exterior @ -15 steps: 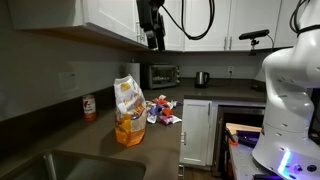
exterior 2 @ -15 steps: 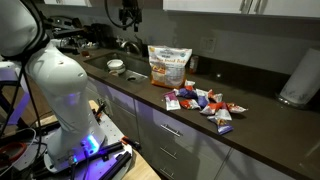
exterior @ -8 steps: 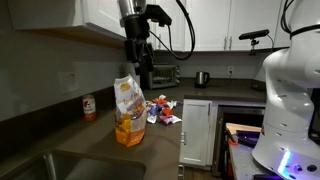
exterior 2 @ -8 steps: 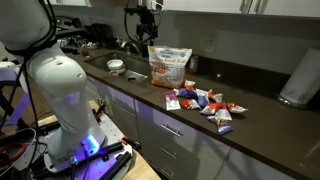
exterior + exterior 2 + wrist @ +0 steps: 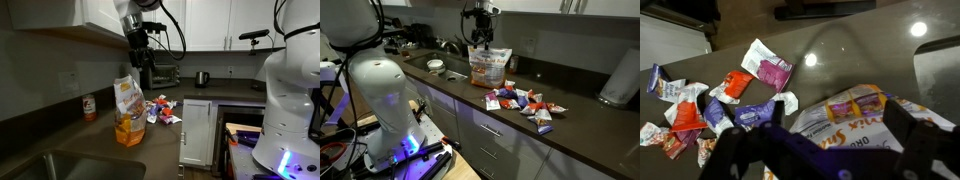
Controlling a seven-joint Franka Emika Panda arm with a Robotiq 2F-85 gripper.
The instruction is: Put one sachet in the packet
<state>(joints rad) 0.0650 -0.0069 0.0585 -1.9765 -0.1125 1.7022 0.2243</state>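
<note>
The packet [image 5: 128, 110] stands upright on the dark counter, a crinkly clear bag with white and orange print. It also shows in an exterior view [image 5: 489, 66] and in the wrist view [image 5: 850, 112]. A pile of several small red, purple and white sachets [image 5: 163, 110] lies beside it [image 5: 525, 103], at the left of the wrist view [image 5: 720, 100]. My gripper [image 5: 137, 52] hangs in the air above the packet [image 5: 481, 38]. Its fingers are spread wide and empty in the wrist view [image 5: 820, 125], framing the packet's top.
A small red-labelled can [image 5: 89, 107] stands by the wall. A sink [image 5: 70, 165] is at the counter's near end. A toaster oven [image 5: 163, 74] and kettle [image 5: 201, 78] sit further back. A bowl [image 5: 436, 67] is in the sink and a paper towel roll [image 5: 617, 80] is on the counter. Cabinets hang overhead.
My gripper has moved from near the upper cabinets across and down to a spot above the packet. The packet and sachets have not moved.
</note>
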